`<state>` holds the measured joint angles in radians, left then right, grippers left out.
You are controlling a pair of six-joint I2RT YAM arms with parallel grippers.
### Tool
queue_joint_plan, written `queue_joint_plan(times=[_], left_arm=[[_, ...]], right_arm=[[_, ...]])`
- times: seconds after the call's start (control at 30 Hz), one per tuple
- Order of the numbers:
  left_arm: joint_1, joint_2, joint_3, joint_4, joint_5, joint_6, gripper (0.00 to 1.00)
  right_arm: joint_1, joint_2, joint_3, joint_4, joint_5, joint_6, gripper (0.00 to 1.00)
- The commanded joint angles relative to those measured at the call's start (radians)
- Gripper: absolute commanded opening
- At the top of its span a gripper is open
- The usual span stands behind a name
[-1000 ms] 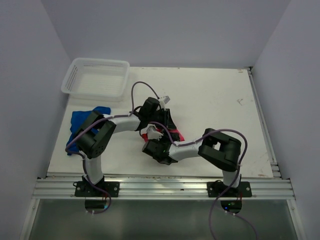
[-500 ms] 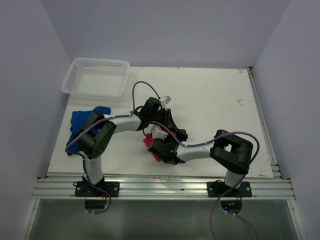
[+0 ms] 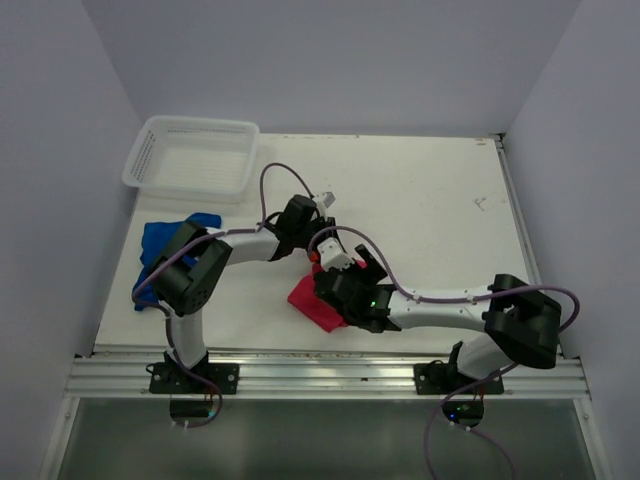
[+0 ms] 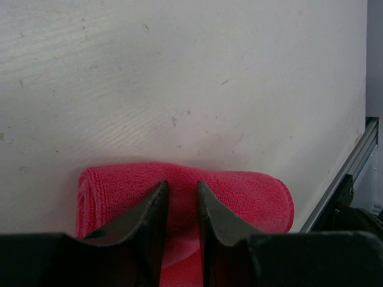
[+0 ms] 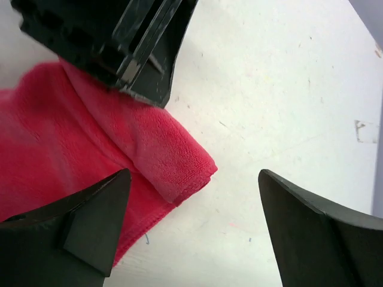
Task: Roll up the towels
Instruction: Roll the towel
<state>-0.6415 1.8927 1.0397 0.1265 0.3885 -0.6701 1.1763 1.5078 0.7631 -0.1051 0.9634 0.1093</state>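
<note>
Pink towel (image 3: 318, 303) part-rolled, mid table (image 3: 430, 200), near front edge. L gripper (image 4: 181, 186) narrow, pinching the roll. R gripper (image 5: 194, 174) wide, holding nothing. Blue towel (image 3: 160, 240) bunched just outside white basket (image 3: 200, 122).

Pretty clearly a robotics lab test cell, not a home: bare white table (image 3: 440, 200) boxed in by plain walls (image 3: 330, 60), aluminium rail (image 3: 320, 372) up front, left arm (image 3: 190, 275) and right arm (image 3: 450, 305) bolted on, loose cables (image 3: 283, 172).
</note>
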Motion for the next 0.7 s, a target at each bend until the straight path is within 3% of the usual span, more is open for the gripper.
queue_joint_plan(times=[0.0,0.23,0.37,0.5,0.67], left_arm=[[0.011,0.019,-0.029,-0.036,-0.051,0.027,0.3],[0.013,0.011,-0.036,-0.031,-0.05,0.021,0.3],[0.011,0.005,-0.038,-0.033,-0.051,0.023,0.3],[0.011,-0.009,-0.041,-0.036,-0.06,0.023,0.3],[0.009,-0.029,-0.05,-0.034,-0.066,0.023,0.3]], right_arm=[[-0.009,-0.049,-0.024,0.065,-0.018,0.113,0.92],[-0.038,-0.144,-0.09,0.1,-0.063,0.156,0.91],[-0.098,-0.262,-0.137,0.128,-0.173,0.197,0.87],[-0.24,-0.4,-0.166,0.137,-0.441,0.23,0.77],[-0.403,-0.436,-0.114,0.07,-0.731,0.259,0.64]])
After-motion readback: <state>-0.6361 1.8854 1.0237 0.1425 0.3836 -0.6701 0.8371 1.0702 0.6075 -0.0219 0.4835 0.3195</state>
